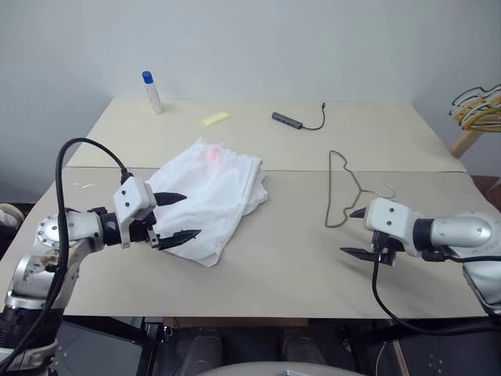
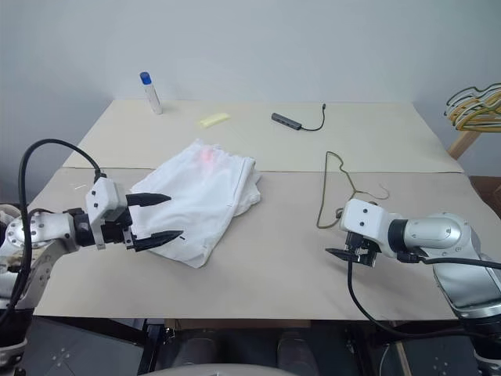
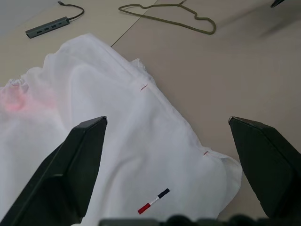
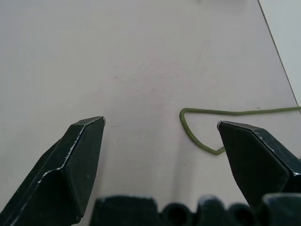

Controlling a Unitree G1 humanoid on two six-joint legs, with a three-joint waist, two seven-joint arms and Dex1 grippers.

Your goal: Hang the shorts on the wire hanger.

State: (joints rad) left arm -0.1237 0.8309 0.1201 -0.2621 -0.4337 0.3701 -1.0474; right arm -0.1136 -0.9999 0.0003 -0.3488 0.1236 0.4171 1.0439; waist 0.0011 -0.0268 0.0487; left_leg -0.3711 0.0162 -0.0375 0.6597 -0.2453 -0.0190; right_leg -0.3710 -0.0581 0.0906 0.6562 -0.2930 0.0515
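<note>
The white shorts (image 1: 211,196) lie crumpled on the left half of the table, with a pink-red mark near their far edge. My left gripper (image 1: 191,215) is open, its fingertips hovering just over the near left edge of the shorts (image 3: 131,141). The thin olive-green wire hanger (image 1: 328,192) lies flat on the right half of the table, hook pointing right. My right gripper (image 1: 348,232) is open just in front of the hanger's near end (image 4: 235,112), with nothing between its fingers.
At the back of the table (image 1: 266,266) stand a white bottle with a blue cap (image 1: 152,92), a small yellow item (image 1: 215,118) and a grey hub with a cable (image 1: 288,119). A bunch of yellow and white hangers (image 1: 477,106) hangs past the right edge.
</note>
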